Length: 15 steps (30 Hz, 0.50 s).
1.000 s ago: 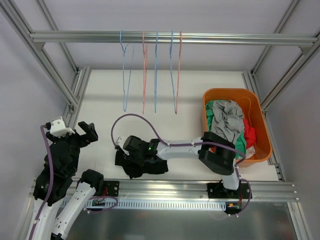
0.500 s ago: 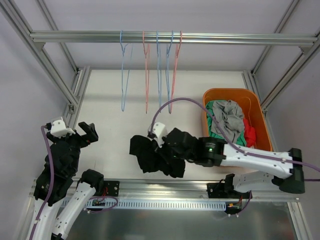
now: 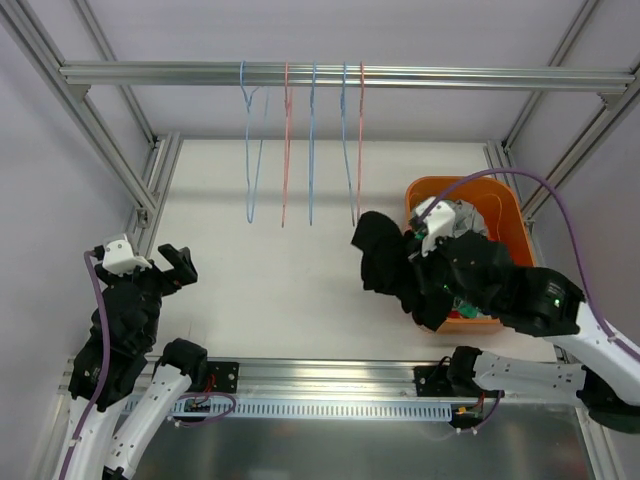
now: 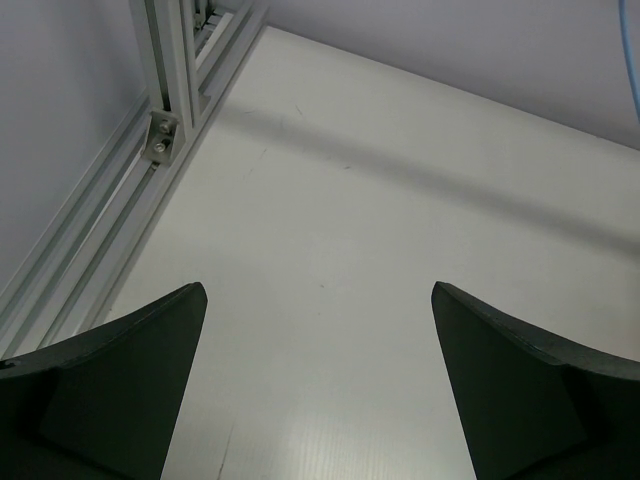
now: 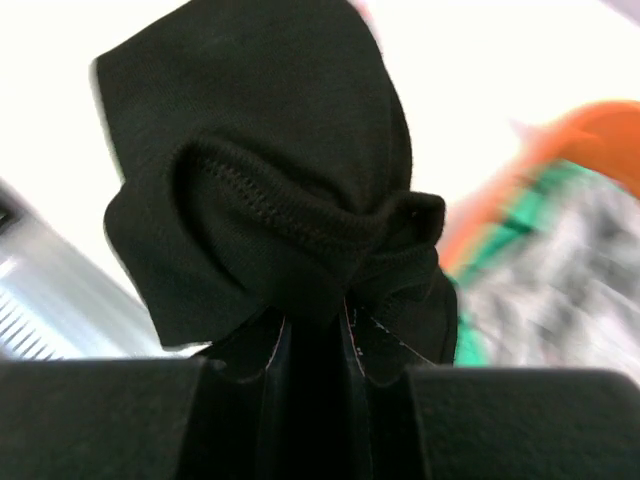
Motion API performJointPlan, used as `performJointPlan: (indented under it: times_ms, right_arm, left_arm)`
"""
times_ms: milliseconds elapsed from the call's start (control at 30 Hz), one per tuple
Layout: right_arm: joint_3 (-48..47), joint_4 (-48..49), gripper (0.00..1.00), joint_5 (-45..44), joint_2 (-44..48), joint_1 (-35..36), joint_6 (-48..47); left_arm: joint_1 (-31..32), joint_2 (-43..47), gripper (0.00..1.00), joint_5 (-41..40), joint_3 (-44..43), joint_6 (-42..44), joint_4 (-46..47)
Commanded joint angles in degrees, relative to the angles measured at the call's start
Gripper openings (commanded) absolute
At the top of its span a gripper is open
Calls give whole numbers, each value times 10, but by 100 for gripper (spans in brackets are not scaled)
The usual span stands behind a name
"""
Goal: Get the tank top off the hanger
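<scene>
My right gripper (image 3: 415,262) is shut on a bunched black tank top (image 3: 385,262) and holds it in the air just left of the orange bin (image 3: 525,305). In the right wrist view the black tank top (image 5: 270,200) fills the middle, pinched between my fingers (image 5: 315,345). Several empty wire hangers (image 3: 300,140), blue and red, hang from the metal rail at the back. My left gripper (image 3: 150,262) is open and empty at the near left; in its wrist view the gripper (image 4: 318,300) shows only bare white table between the fingers.
The orange bin holds grey, green and red clothes (image 3: 460,235). Aluminium frame posts (image 3: 110,130) stand at the left and right sides, and a rail (image 3: 340,75) crosses overhead at the back. A frame rail (image 4: 160,120) shows in the left wrist view.
My right arm has lifted the black tank top off the table near the front and swung it right, up to the orange bin's left edge. The left arm has not moved.
</scene>
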<state>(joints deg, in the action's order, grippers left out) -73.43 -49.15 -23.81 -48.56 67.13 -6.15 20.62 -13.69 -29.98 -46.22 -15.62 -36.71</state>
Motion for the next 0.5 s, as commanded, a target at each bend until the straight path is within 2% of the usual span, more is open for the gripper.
performJointPlan:
  times_ms: [0, 67, 133, 233, 300, 333, 400, 467]
  right_arm:
    - [-24, -46, 0, -2, 0, -100, -30]
    - [-21, -45, 0, 37, -6, -200, -39]
    - [-20, -43, 0, 55, -18, -255, -52]
    - [-29, -32, 0, 101, -31, -396, -68]
    - [-34, -18, 0, 133, -40, -449, -76]
    - [-39, -6, 0, 141, -61, -497, -76]
    - [-38, 13, 0, 177, -90, -540, -72]
    - [-23, 63, 0, 195, -137, -594, -65]
  left_arm:
    - [-1, 11, 99, 11, 2, 9, 16]
    - [-1, 11, 99, 11, 2, 9, 16]
    - [-1, 10, 99, 11, 2, 9, 16]
    - [-1, 9, 99, 12, 2, 11, 16]
    - [-1, 6, 99, 13, 2, 11, 16]
    - [-1, 5, 99, 16, 3, 11, 17]
    - [-1, 4, 99, 19, 3, 11, 16]
    - [-1, 2, 99, 19, 2, 10, 16]
